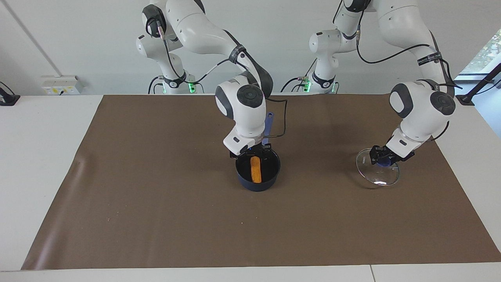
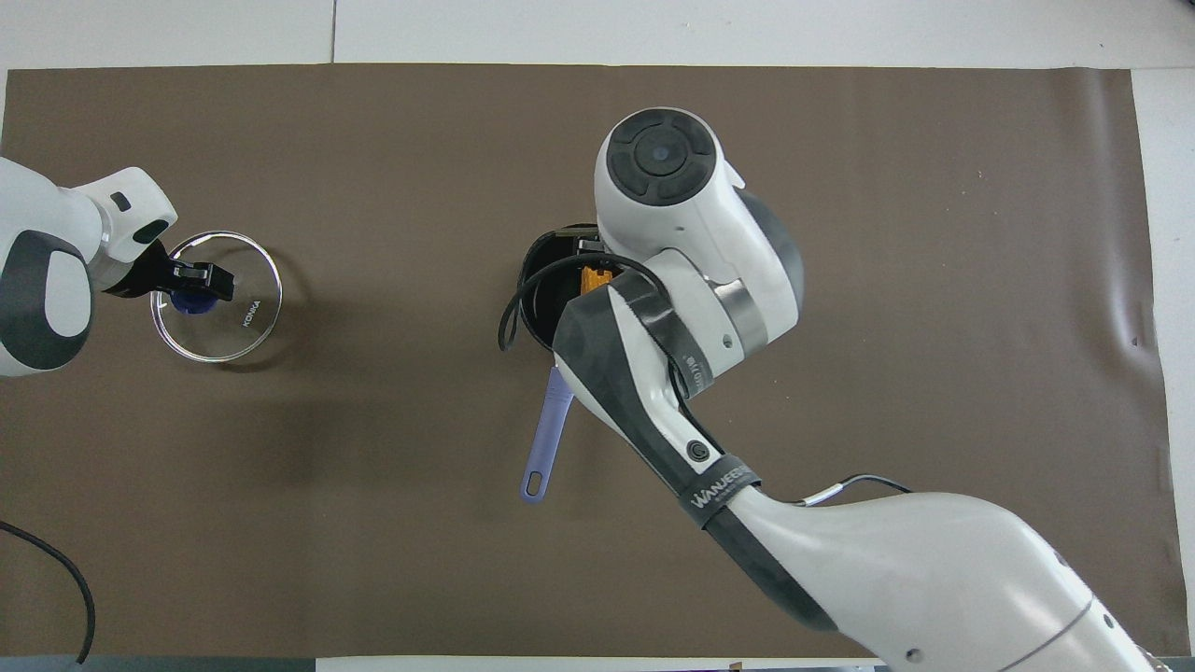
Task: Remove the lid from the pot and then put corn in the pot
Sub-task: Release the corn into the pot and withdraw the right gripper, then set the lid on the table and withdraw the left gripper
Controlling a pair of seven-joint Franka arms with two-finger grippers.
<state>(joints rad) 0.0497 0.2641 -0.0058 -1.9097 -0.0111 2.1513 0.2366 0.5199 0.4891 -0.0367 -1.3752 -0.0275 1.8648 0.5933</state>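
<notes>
Both arms are glossy white with dark grey joint caps and bands. Black cables loop along their links, and green lights glow at the bases. One forearm band reads "WANWEED". Each pincer is black, small and blocky.

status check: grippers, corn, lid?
Right gripper over pot rim, corn inside pot. Left gripper shut on lid knob, lid low toward left arm's end. Nothing in the way.

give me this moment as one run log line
left hand: on blue knob of clear glass lid, lid just above mat | right hand: over dark navy pot | yellow corn cob: in pot
</notes>
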